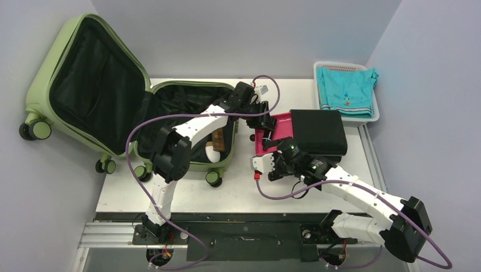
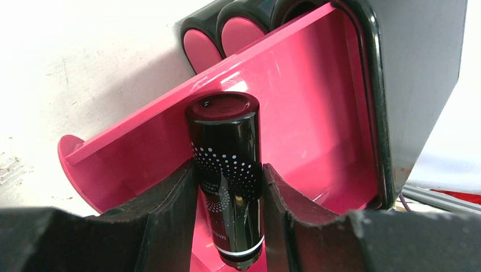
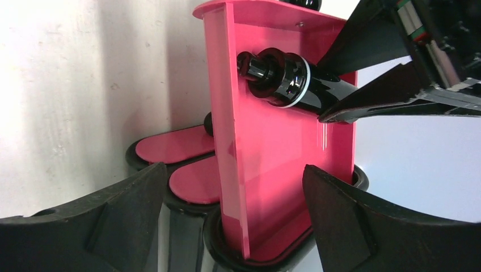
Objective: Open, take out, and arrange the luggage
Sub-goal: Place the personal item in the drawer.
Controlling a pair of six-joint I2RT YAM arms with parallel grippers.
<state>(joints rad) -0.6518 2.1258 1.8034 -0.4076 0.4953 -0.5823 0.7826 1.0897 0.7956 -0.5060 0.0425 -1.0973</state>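
1. The luggage [image 1: 96,85] lies open at the left of the table [image 1: 238,190], its lid raised.
2. The left gripper [image 2: 228,173] holds a black dotted bottle [image 2: 224,141] at the pink tray [image 2: 317,113].
3. The right gripper [image 3: 233,170] stands wide, this tray between its fingers.

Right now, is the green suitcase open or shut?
Open. The green suitcase has its lid swung up and back to the left with the black lining exposed, while its other half lies on the table.
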